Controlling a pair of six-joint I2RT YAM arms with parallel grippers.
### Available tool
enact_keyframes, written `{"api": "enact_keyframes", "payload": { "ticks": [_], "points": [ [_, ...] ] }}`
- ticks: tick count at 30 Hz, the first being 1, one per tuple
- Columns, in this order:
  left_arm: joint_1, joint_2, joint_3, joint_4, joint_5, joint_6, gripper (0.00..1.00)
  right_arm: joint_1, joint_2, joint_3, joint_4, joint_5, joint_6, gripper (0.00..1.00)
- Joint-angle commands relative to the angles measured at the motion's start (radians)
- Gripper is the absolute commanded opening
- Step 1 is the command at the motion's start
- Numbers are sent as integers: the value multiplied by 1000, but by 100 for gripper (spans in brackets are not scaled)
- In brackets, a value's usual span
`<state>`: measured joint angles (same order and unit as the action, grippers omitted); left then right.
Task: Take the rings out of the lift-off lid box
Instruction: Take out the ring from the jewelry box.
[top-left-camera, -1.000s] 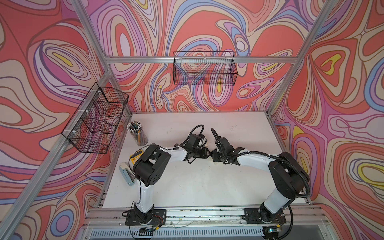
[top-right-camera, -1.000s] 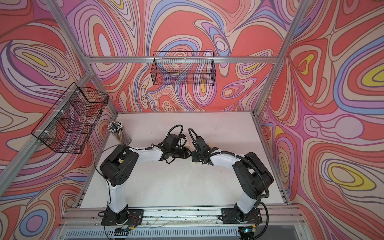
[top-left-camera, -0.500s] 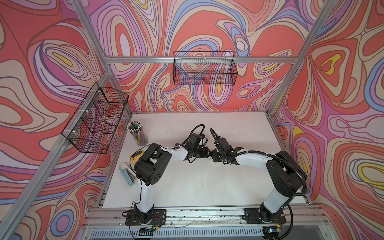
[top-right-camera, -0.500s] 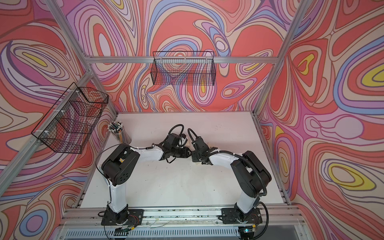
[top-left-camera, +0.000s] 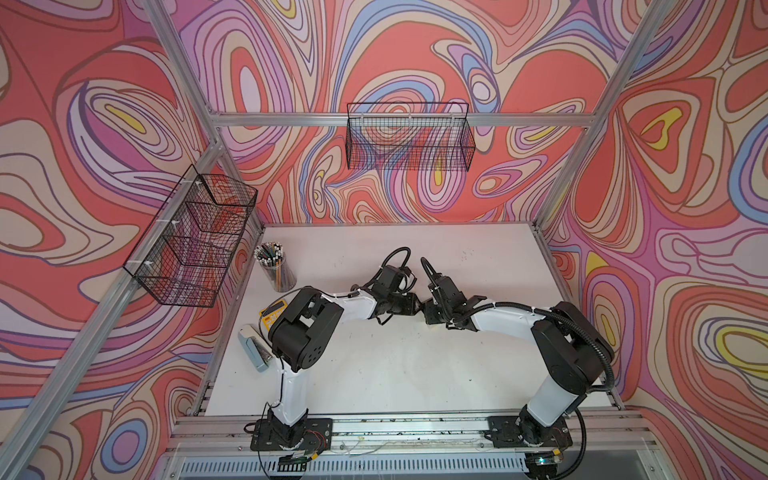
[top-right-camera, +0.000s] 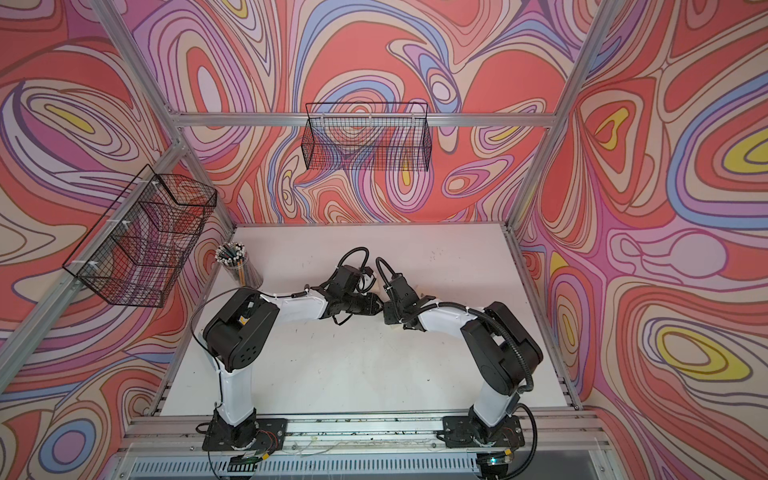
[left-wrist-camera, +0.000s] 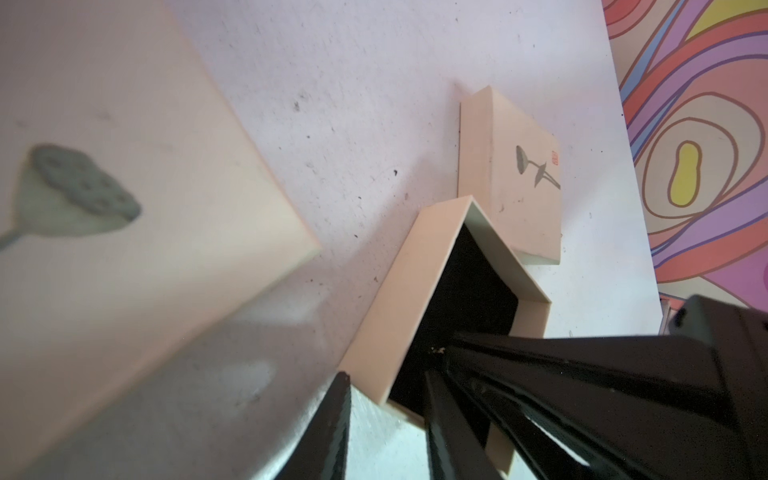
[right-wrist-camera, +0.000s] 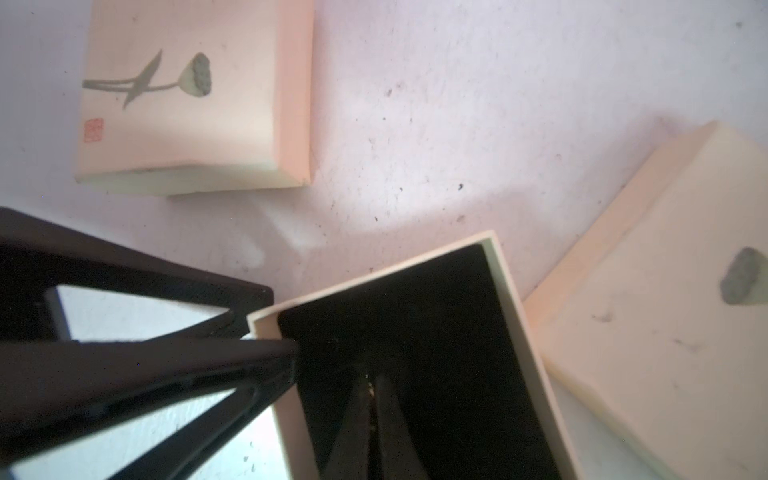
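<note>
The lift-off lid box (left-wrist-camera: 390, 316) is cream with a black lining and stands open at the table's middle. My left gripper (left-wrist-camera: 386, 378) is shut on its wall, one finger outside and one inside; the right wrist view also shows that left gripper (right-wrist-camera: 274, 322) on the wall. My right gripper (right-wrist-camera: 371, 378) reaches down into the black interior with its fingers shut. A tiny pale glint between the tips looks like one of the rings (right-wrist-camera: 368, 381). No other rings show in the dark lining. In both top views the two grippers (top-left-camera: 415, 305) (top-left-camera: 429, 311) meet and hide the box.
Two cream pieces with a lotus print lie flat beside the open box, one (right-wrist-camera: 191, 95) on each side (right-wrist-camera: 665, 332). At the table's left are a pencil cup (top-left-camera: 276, 266), a yellow calculator (top-left-camera: 272, 316) and a grey stapler (top-left-camera: 252, 345). Wire baskets (top-left-camera: 409, 139) (top-left-camera: 195, 237) hang on the walls.
The right gripper's jaws have closed inside the box. Both arms have stayed almost where they were.
</note>
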<state>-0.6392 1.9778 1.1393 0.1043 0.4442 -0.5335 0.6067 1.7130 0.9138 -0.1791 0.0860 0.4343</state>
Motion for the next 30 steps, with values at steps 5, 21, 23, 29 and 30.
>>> {"api": "enact_keyframes", "payload": {
  "ticks": [5,21,23,29,30],
  "points": [
    [-21,29,35,-63,4,29,33,4,-26,-41,32,34,25,0],
    [-47,61,60,-107,14,37,32,4,-37,-60,68,33,33,0],
    [-51,78,85,-160,-9,53,27,4,-42,-61,68,43,37,0],
    [-53,93,96,-193,-21,54,25,2,-56,-79,102,46,49,0],
    [-54,93,97,-198,-25,55,24,0,-56,-82,104,50,53,0]
  ]
}}
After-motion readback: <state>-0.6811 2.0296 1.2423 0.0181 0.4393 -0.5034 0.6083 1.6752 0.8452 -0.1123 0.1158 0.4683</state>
